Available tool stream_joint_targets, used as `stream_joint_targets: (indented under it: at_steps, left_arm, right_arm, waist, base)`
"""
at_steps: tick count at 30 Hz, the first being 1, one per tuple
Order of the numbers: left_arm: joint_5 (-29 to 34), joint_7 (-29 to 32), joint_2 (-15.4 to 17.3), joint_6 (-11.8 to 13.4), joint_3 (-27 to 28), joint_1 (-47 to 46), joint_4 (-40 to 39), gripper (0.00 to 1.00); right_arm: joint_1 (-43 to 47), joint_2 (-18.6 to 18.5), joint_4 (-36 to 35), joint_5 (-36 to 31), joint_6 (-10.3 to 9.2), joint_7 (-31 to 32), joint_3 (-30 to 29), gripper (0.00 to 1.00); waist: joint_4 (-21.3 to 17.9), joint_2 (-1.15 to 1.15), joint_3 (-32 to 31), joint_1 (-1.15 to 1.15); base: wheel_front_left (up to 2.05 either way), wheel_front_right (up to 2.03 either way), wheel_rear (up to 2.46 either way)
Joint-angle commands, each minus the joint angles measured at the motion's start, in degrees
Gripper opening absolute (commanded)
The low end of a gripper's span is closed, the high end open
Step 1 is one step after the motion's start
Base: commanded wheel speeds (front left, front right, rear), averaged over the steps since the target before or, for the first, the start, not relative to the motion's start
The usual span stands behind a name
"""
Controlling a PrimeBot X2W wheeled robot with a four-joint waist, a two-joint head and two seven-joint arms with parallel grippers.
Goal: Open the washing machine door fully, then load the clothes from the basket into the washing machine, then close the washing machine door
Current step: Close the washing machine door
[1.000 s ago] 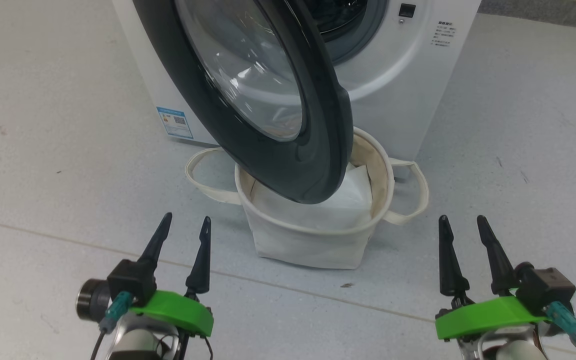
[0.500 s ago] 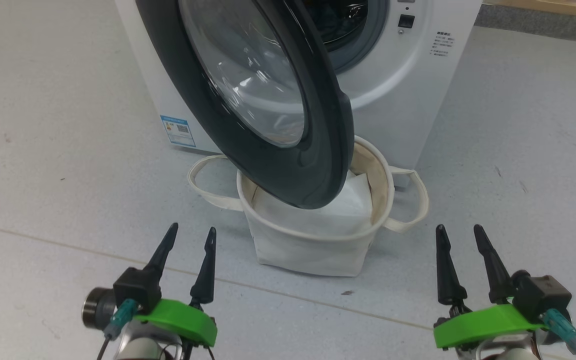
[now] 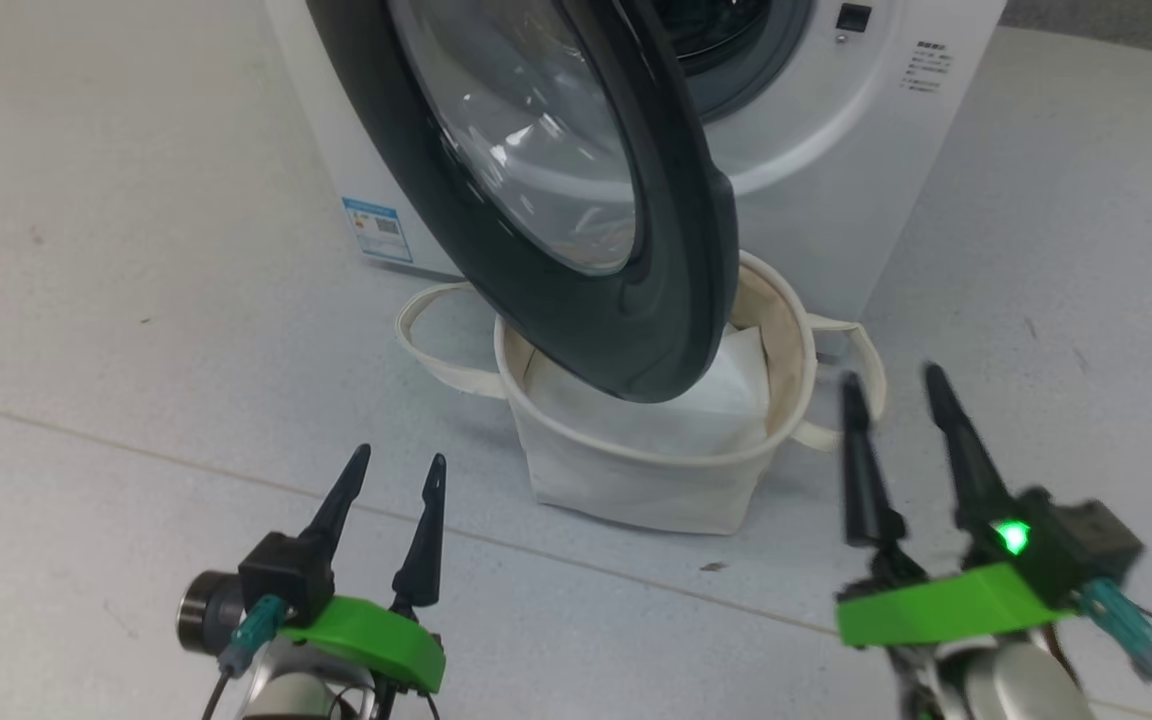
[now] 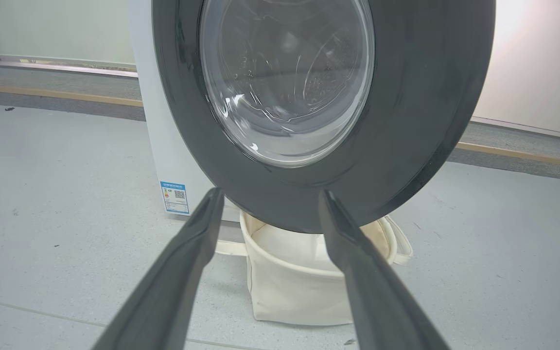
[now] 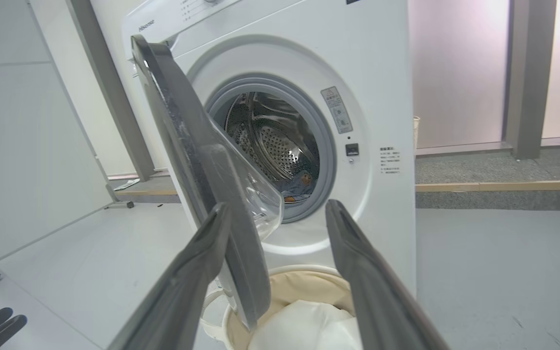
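The white washing machine stands ahead with its washing machine door swung partway out, the black rim hanging over the basket. In the basket a plain white sheet shows. The right wrist view looks into the steel drum, where light blue clothes with orange marks lie at the bottom. My left gripper is open and empty, low and left of the basket. My right gripper is open and empty, its tips beside the basket's right handle.
Grey floor surrounds the machine, with a seam line crossing in front of me. A blue label marks the machine's lower left. Pale wall panels stand left of the machine, and a raised kerb runs behind it.
My right gripper has risen and moved forward to the basket's right handle, blurred, with a green light lit on it. The left gripper holds still. The head camera has shifted slightly.
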Motion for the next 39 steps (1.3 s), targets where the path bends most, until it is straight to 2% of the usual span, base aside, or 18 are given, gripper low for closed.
stream_joint_targets:
  at_steps: [1, 4, 5, 7, 11, 12, 13, 18, 25, 39]
  left_arm:
    - [-0.73, -0.34, 0.29, 0.33, 1.41, -2.44, -1.62, 1.0]
    - [-1.08, -0.34, 0.29, 0.38, 0.79, -3.08, -1.62, 1.0]
    - [-1.08, -0.34, 0.29, 0.38, 0.79, -3.08, -1.62, 1.0]
    - [-1.58, -0.34, 0.29, 0.55, -0.09, -3.84, -1.62, 1.0]
    - [-2.32, -0.34, 0.29, 0.95, -1.31, -4.83, -1.71, 1.0]
    - [-2.55, -0.34, 0.29, 1.06, -1.59, -5.04, -1.73, 1.0]
    - [-2.7, -0.34, 0.29, 1.19, -1.88, -5.24, -1.71, 1.0]
    - [-3.66, -0.34, 0.29, 1.84, -3.17, -5.99, -1.78, 1.0]
    - [-4.42, -0.34, 0.29, 2.53, -4.21, -6.63, -1.89, 1.0]
    - [-5.18, -0.34, 0.29, 2.84, -5.32, -7.39, -2.12, 1.0]
  right_arm:
    - [-4.0, 0.06, -2.81, -0.67, 0.0, -0.28, 3.8, 1.0]
    - [-6.65, 0.06, -1.89, -1.86, 0.0, -0.28, 8.53, 1.0]
    - [-6.65, 0.06, -1.89, -1.86, 0.0, -0.28, 8.53, 1.0]
    - [-9.7, 0.06, 0.78, -3.14, 0.0, -0.28, 13.22, 1.0]
    - [-13.62, 0.06, 6.48, -3.97, 0.0, -0.28, 16.53, 1.0]
    - [-14.52, 0.06, 8.07, -3.95, 0.0, -0.28, 17.02, 0.1]
    - [-15.46, 0.06, 9.83, -4.34, 0.0, -0.28, 17.44, 0.0]
    - [-19.5, -0.06, 17.37, -5.75, 0.0, -0.28, 16.76, 0.0]
    - [-23.53, -0.1, 23.79, -7.2, 0.0, -0.28, 11.76, 0.0]
    - [-26.0, -0.05, 26.67, -8.08, 0.0, -0.28, 5.25, 0.0]
  waist:
    - [0.64, 0.0, 0.74, 0.0]
    - [1.47, 0.0, 1.78, 0.0]
    - [1.47, 0.0, 1.78, 0.0]
    - [2.49, 0.0, 2.78, 0.0]
    - [4.2, 0.0, 4.11, 0.0]
    - [4.63, 0.0, 4.41, 0.0]
    - [5.07, 0.0, 4.72, 0.0]
    - [7.14, 0.0, 6.31, 0.0]
    - [8.81, 0.0, 8.1, 0.0]
    - [8.98, 0.0, 9.48, 0.0]
  base:
    - [0.0, 0.0, 0.0]
    - [0.0, 0.0, 0.0]
    - [0.0, 0.0, 0.0]
    - [0.0, 0.0, 0.0]
    - [0.0, 0.0, 0.0]
    - [0.0, 0.0, 0.0]
    - [0.0, 0.0, 0.0]
    - [0.0, 0.0, 0.0]
    - [0.0, 0.0, 0.0]
    - [0.0, 0.0, 0.0]
